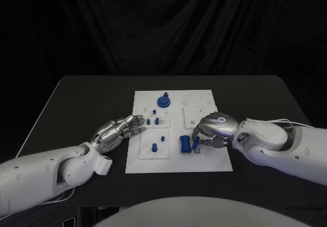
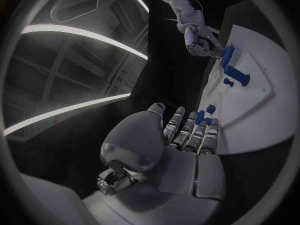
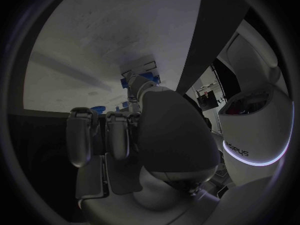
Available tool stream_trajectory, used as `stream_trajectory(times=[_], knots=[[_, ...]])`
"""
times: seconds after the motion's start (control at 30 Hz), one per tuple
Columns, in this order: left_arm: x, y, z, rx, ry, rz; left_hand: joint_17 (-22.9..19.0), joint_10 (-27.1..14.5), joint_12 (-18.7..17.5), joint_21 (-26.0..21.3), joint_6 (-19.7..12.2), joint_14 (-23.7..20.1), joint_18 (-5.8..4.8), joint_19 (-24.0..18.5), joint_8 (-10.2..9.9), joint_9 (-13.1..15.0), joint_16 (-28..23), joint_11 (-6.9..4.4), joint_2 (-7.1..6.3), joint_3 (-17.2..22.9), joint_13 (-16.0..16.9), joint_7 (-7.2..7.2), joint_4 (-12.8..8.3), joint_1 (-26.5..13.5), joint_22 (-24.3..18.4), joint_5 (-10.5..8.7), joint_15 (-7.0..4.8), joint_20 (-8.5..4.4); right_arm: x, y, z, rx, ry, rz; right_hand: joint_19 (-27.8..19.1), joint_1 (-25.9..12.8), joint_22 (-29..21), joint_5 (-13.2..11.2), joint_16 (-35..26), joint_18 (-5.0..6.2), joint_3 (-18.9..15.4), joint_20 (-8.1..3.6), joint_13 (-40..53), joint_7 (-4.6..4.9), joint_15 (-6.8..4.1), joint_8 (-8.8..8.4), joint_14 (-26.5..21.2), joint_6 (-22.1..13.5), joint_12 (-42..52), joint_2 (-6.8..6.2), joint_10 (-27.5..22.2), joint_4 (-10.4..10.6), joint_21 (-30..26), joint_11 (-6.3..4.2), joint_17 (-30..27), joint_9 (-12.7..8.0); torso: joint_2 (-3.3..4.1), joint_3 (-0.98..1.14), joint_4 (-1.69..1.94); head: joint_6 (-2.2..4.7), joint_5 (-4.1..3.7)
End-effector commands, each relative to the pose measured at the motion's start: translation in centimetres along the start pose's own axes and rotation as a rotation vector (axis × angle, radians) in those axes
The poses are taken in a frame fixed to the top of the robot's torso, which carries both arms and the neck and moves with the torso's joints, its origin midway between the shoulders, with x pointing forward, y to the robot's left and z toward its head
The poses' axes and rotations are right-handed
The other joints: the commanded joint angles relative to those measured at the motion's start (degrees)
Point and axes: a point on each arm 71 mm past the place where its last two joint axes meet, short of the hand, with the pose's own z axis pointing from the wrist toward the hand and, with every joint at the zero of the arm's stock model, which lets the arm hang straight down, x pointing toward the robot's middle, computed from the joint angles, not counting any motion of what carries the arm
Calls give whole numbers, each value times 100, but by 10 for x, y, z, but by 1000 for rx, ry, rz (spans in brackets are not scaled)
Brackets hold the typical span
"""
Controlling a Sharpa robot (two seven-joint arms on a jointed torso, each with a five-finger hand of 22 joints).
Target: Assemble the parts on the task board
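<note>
Right hand [image 1: 212,128] curls over a blue block [image 1: 185,144] near the task board's [image 1: 204,163] front edge, grip unclear, left hand [image 1: 123,129] spread w/ nothing at the board's side: block could tip or skid if fingers push off-centre.

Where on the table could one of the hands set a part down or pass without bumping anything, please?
The black table lies bare left of the task board, and again right of it above the right hand. The board's middle is crowded: blue parts stand there, with the left hand at its left edge.
</note>
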Motion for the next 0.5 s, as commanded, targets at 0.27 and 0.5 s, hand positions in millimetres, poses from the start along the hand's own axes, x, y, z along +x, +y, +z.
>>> stream_trajectory(times=[0.27,0.5], knots=[[1,0,0,6,7,-11,7,40,20,39,44,47,-78,49,39,8,33,11,3,34,4,181,13,-8,11,5,-9,-15,3,-2,2,1,47,-18,393,58,1363,58,34,-24,92,-63,1508,-6,-72,-130,546,-117,16,14,596,-28,39,-64,1292,-69,-8,0,2,-1,5],[1,0,0,5,7,-11,7,40,20,39,44,47,-78,49,39,8,33,11,3,34,4,181,13,-8,11,5,-9,-15,5,-4,3,11,62,-19,386,49,1358,63,34,-20,141,-117,1508,-51,-135,-266,546,-219,16,7,596,-44,27,-148,1292,-144,-7,-3,1,-1,5]])
